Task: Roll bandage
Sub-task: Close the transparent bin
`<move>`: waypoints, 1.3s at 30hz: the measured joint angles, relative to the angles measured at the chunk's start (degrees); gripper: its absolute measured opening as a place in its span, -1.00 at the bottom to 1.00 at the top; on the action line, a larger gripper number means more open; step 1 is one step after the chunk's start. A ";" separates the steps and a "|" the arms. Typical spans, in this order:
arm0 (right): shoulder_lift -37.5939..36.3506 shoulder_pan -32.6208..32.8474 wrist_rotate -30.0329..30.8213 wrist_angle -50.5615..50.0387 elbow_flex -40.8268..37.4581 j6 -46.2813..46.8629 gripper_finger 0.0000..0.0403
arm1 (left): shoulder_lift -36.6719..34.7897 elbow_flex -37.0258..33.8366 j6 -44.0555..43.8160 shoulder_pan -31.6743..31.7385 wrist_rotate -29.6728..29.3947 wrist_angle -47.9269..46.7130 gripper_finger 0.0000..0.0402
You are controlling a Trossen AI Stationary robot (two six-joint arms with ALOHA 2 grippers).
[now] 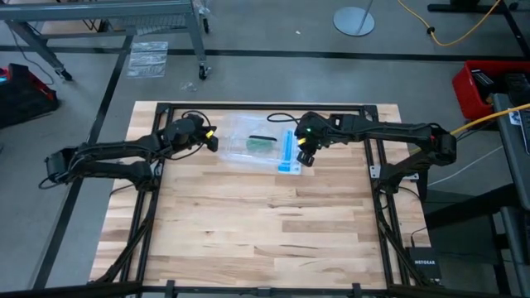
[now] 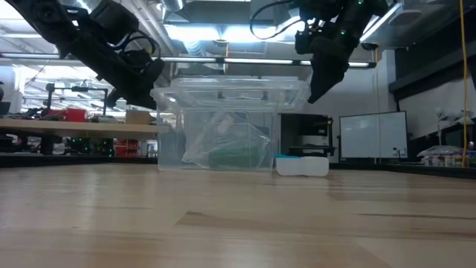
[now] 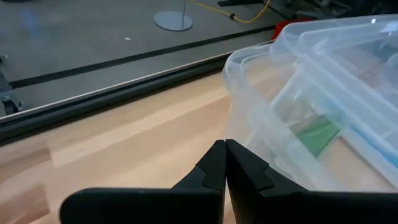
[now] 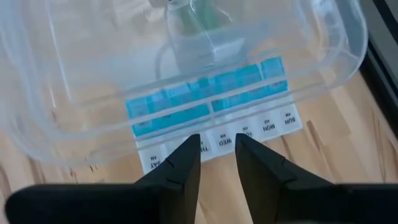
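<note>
The dark green bandage [image 1: 262, 145] lies inside a clear plastic box [image 1: 240, 124] with its lid on, at the table's far middle. Through the box wall the bandage [image 3: 317, 134] shows as a flat green piece on the box floor. My left gripper [image 1: 214, 139] is shut, its tips right at the box's left side near the lid's corner [image 2: 160, 97]. My right gripper [image 1: 305, 157] hangs open at the box's right side, above a blue-and-white pill organizer [image 4: 267, 124]; nothing is between its fingers. My left gripper [image 3: 224, 149] points its shut fingertips, slanting down from the table's left, at the box's left wall [image 3: 249, 130]. Whether they touch the wall, I cannot tell.
The pill organizer [image 2: 301, 165] lies on the table against the box's right side. Crumpled clear wrapping [image 2: 216, 138] sits in the box beside the bandage. Bare wooden tabletop [image 1: 265, 223] spreads from the box to the near edge.
</note>
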 joint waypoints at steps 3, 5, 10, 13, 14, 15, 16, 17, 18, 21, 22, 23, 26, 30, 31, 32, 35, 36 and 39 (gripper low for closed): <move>0.26 0.00 0.00 1.41 0.02 0.00 -0.47 | 1.53 0.00 -0.01 -0.60 0.00 2.48 -0.99; 0.73 0.00 0.00 2.42 0.02 0.04 -0.47 | 2.48 0.00 0.23 -1.24 0.02 4.26 -0.99; 3.32 0.00 -2.26 3.80 0.04 0.15 -0.47 | 4.07 0.00 0.41 -2.56 0.00 6.05 -0.99; 5.38 0.00 -3.85 4.73 0.04 0.20 -0.47 | 4.09 0.00 0.43 -2.67 -0.01 5.85 -0.99; 6.02 0.00 -4.24 5.26 0.04 0.17 -0.47 | 4.09 0.00 0.43 -2.68 -0.02 5.83 -0.99; 6.66 0.00 -4.54 5.68 0.04 0.17 -0.47 | 4.09 0.00 0.43 -2.68 -0.01 5.83 -0.99; 7.24 0.04 -4.55 6.10 0.04 0.17 -0.47 | 4.09 0.00 0.43 -2.72 0.00 5.81 -0.99; 7.70 0.09 -4.54 6.50 0.04 0.17 -0.47 | 4.09 0.00 0.47 -2.72 0.01 5.79 -0.99; 8.04 0.09 -4.55 6.66 0.04 0.17 -0.47 | 4.09 0.00 0.64 -2.72 0.01 5.77 -0.99; 8.37 0.09 -4.85 7.47 0.04 0.17 -0.47 | 4.09 0.00 0.91 -2.75 0.00 5.72 -0.99; 8.37 0.09 -5.33 8.12 0.04 0.17 -0.47 | 4.09 0.00 0.93 -2.75 0.00 5.72 -0.99; 8.37 0.09 -6.02 9.09 0.04 0.17 -0.47 | 4.09 0.00 0.95 -2.75 -0.02 5.72 -0.99; 8.35 0.09 -7.26 11.02 0.04 0.20 -0.47 | 4.04 0.00 0.91 -2.83 0.00 5.87 -0.99; 8.35 0.11 -7.50 12.12 0.04 0.17 -0.47 | 4.04 0.00 0.99 -2.83 -0.07 6.82 -0.99; 8.35 0.11 -7.50 12.04 0.04 0.17 -0.47 | 4.04 0.00 1.29 -2.83 -0.07 6.84 -0.99; 8.35 0.11 -7.49 11.88 0.04 0.17 -0.47 | 4.03 0.00 1.81 -2.83 -0.07 6.80 -0.99; 8.35 0.11 -7.46 11.00 0.04 0.18 -0.47 | 4.02 0.00 2.31 -2.83 -0.02 6.83 -0.99; 8.35 0.11 -7.46 10.59 0.04 0.19 -0.47 | 3.94 0.00 2.69 -2.82 -0.04 6.82 -0.99; 8.33 0.11 -6.98 10.06 0.04 0.71 -0.47 | 3.36 0.00 3.40 -2.83 -0.90 7.02 -0.99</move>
